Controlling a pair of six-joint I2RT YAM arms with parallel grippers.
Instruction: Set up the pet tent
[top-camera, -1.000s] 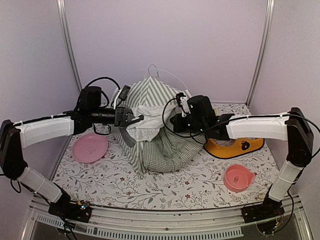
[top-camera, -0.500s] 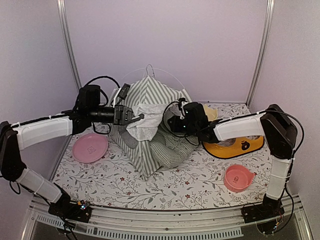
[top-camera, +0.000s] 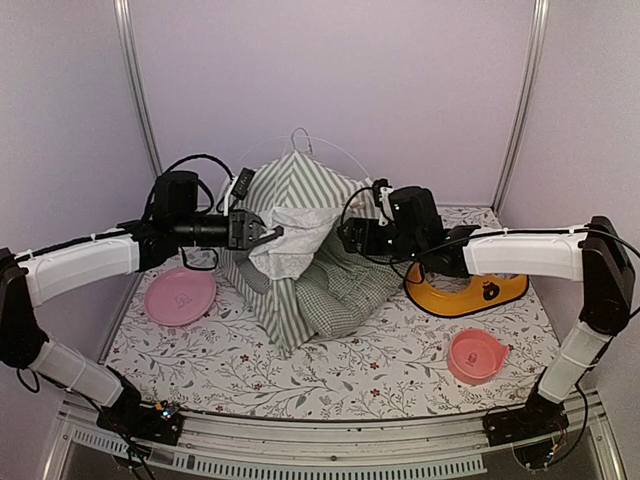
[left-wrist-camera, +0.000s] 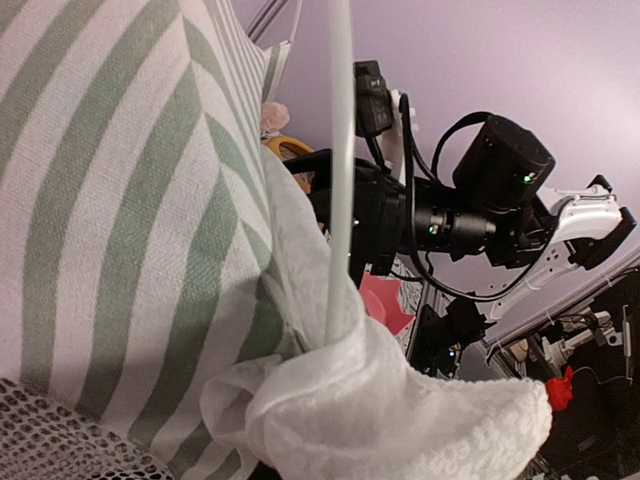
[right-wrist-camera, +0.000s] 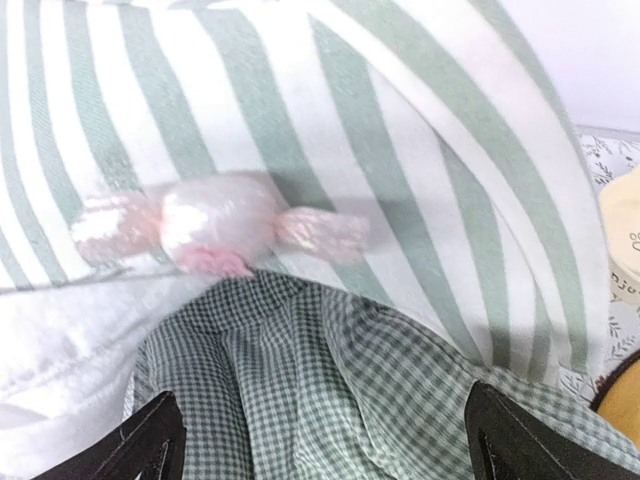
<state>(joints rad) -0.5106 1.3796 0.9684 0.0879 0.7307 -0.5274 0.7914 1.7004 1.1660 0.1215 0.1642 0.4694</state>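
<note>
Left end effector (top-camera: 262, 233) pinching curtain (top-camera: 295, 240) aside; right end effector (top-camera: 347, 238) spread above cushion (top-camera: 345, 290) in tent (top-camera: 295, 190) doorway. Step: seating cushion inside. Next: nudge it deeper.

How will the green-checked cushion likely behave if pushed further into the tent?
Probably floppy: the checked cushion sags in folds out of the pet tent doorway, so a push would likely crumple it rather than slide it. It looks light and soft, unlikely to roll.
</note>
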